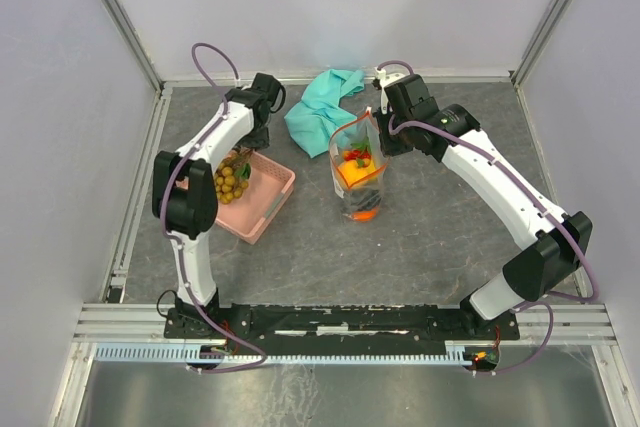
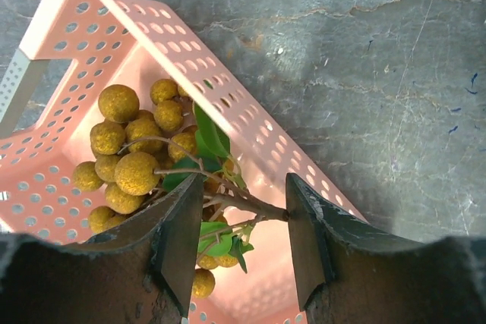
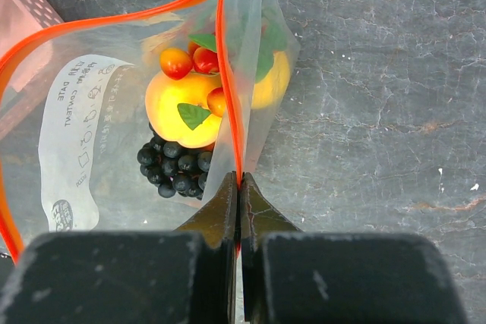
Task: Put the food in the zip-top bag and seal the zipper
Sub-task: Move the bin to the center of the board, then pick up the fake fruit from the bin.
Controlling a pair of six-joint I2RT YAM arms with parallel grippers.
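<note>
Left gripper (image 2: 235, 240): jaws apart, straddling the berry bunch (image 2: 137, 172) stem over the pink basket (image 2: 99, 20), lower frame.
Right gripper (image 3: 239, 187): pinched tight on the zipper (image 3: 226, 96) of the zip-top bag (image 3: 83, 134), centre.

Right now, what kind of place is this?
Probably a robot test cell in a lab: plain white walls enclose a grey table, two arms are bolted to a metal rail, and a zip-top bag of fruit stands there.

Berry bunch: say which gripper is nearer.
Left. The left gripper sits open over the berry bunch, fingers either side of its stem. The right gripper is off to the side, shut on the rim of the bag.
</note>
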